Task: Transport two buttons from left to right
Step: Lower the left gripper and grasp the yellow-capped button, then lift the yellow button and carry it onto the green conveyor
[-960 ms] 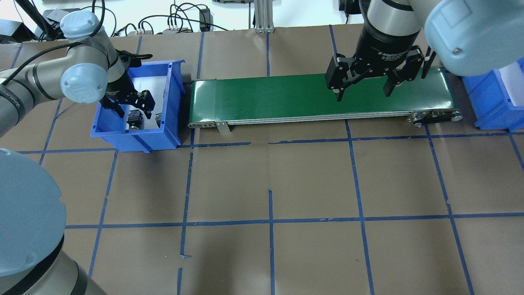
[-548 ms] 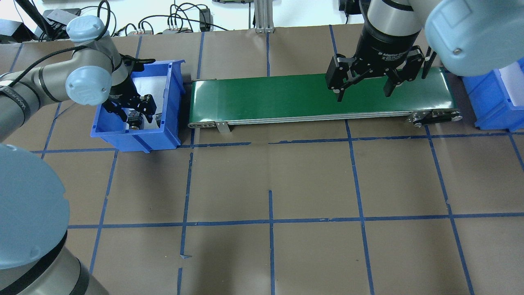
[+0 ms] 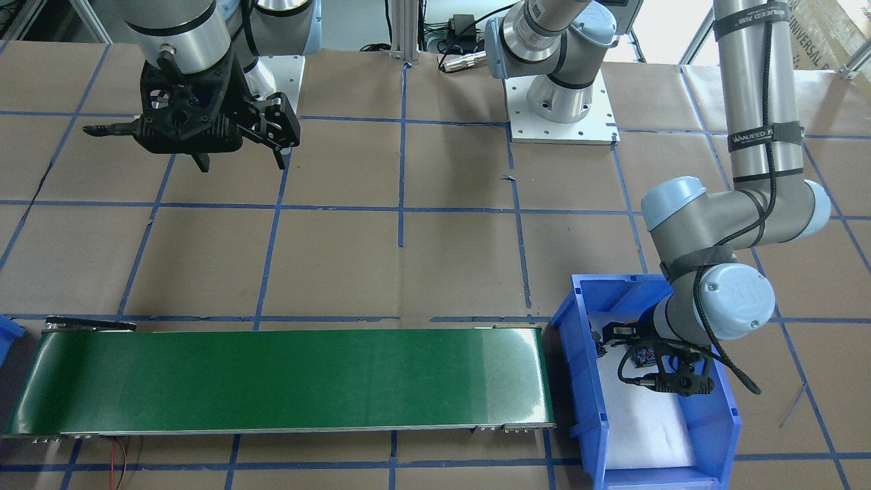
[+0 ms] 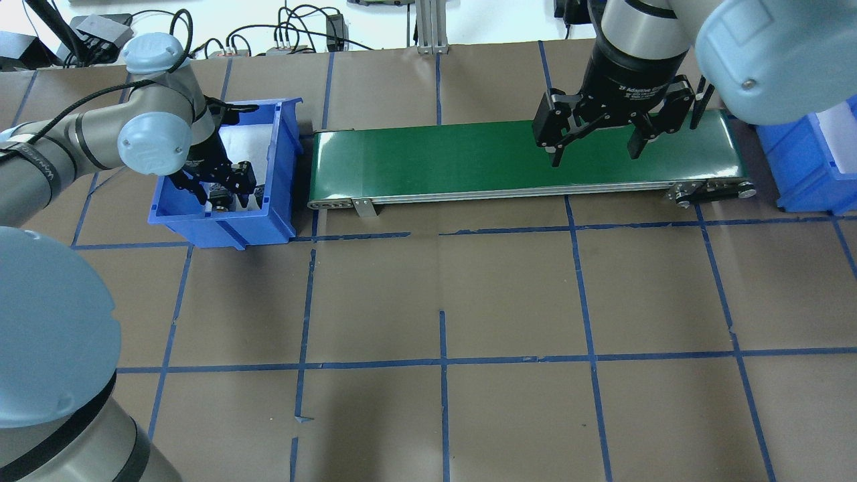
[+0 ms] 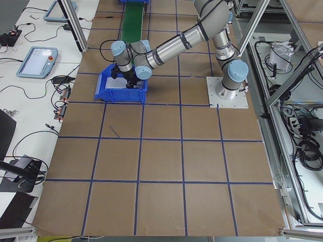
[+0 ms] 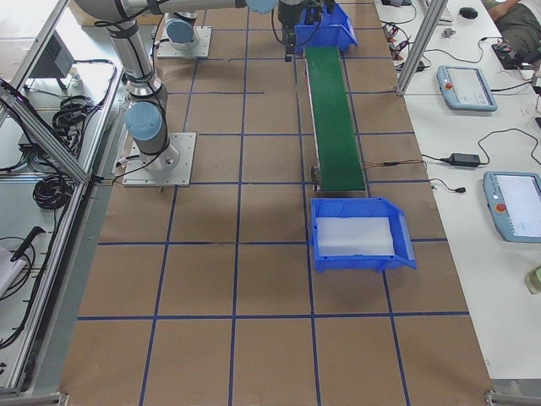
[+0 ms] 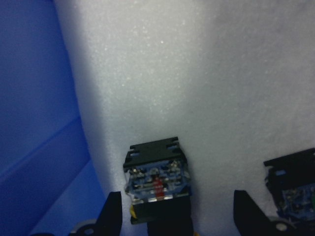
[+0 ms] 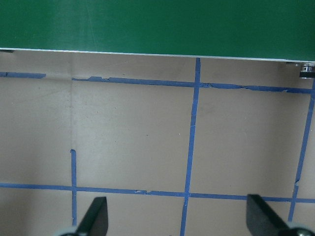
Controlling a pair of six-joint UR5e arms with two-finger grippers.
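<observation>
Two buttons lie on white foam in the left blue bin (image 4: 281,167). In the left wrist view one button (image 7: 156,179) shows its grey contact block with a red mark and a sliver of yellow below. The second button (image 7: 291,189) lies to its right, cut off by the frame edge. My left gripper (image 7: 178,216) is open and low inside the bin, its fingers on either side of the first button and apart from it. It also shows in the overhead view (image 4: 221,189). My right gripper (image 4: 593,155) is open and empty above the table, beside the green conveyor belt (image 4: 435,157).
The belt runs between the left bin and a second blue bin (image 4: 803,167) at the right end, lined with white foam (image 6: 351,237). The left bin's walls (image 3: 578,367) stand close around my left gripper. Brown paper with blue tape lines covers the table.
My left arm has moved its gripper down and toward the bin's near wall, so that it now straddles one button. The right arm has not moved.
</observation>
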